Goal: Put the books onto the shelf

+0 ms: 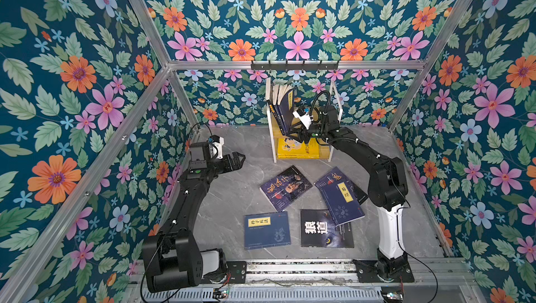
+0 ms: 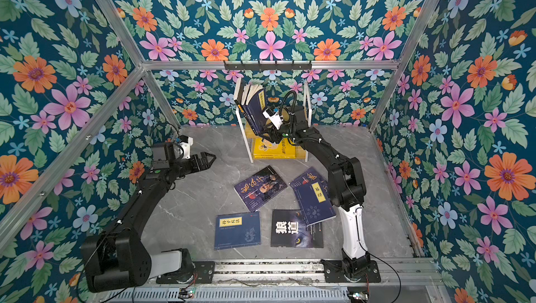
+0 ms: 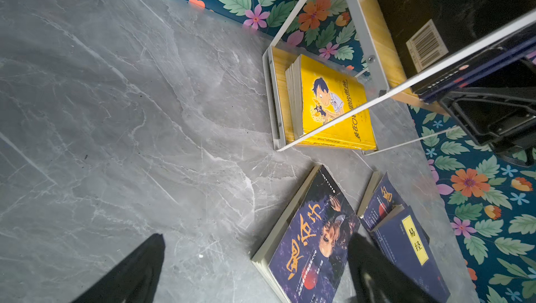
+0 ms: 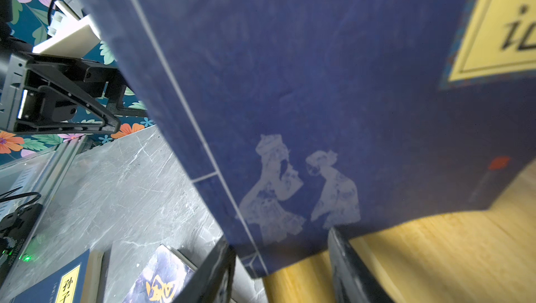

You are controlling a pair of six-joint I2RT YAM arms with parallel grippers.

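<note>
Closest to your right wrist lens is the leaning navy book. Its cover fills most of that view, and its lower corner rests on the shelf, between the two fingers of your right hand. That hand is partly open around the corner; you cannot tell whether the fingers actually press on the book. In both top views the book tilts against the standing books at the left end of the upper tier, and your arm reaches in across the right half. A yellow book lies flat on the lower tier. Your left hand hangs over bare bench, well apart from the shelf, fingers spread wide and holding nothing. In front of the shelf lie a portrait book, a labelled navy book overlapping the corner of a black wolf-eye book, and a front navy book. Open bench runs to their left.
</note>
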